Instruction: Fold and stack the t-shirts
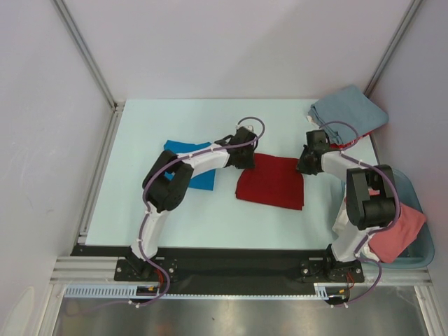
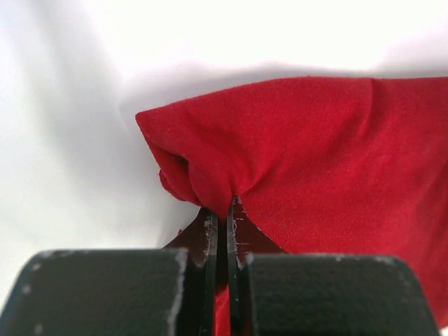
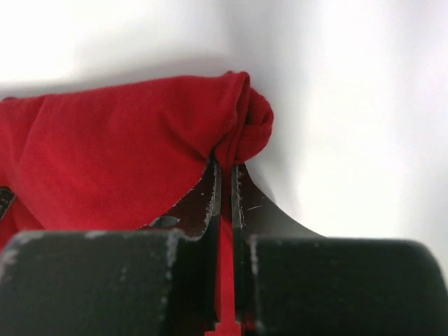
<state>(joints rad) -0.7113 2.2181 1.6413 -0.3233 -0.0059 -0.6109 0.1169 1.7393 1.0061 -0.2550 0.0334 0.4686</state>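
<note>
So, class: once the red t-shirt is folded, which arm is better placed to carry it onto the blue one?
Left, probably. The left pincer pinches the red t-shirt at its far-left corner, and the blue t-shirt lies beside that arm. The right pincer grips the opposite corner, farther away.

— What are the 2 arms doing?
— The left arm and right arm are bending at the elbow and reaching inward.
— And the grippers?
— The left gripper and right gripper are each pinching the red shirt, jaws closed tight.
</note>
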